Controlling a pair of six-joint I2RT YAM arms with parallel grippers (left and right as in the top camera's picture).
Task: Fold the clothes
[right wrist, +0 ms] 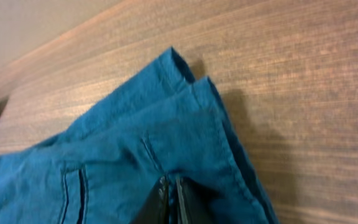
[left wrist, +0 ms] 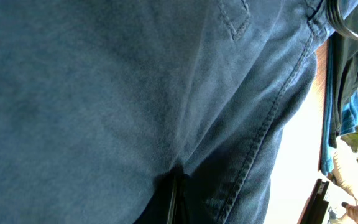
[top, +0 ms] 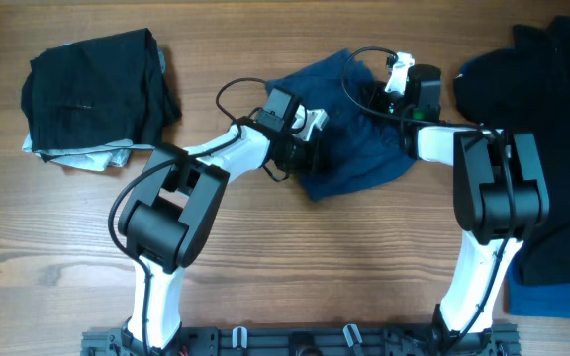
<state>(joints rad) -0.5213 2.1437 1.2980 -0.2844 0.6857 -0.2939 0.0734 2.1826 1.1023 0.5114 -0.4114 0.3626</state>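
We see the denim shorts [top: 354,163] bunched mid-desk [top: 315,257], between a black garment [top: 92,94] and a polo shirt [top: 552,79]. Both grip denim: left fingers [left wrist: 176,205] clenched on the shorts' left side, right fingers [right wrist: 160,208] clenched on a hem at the upper right.
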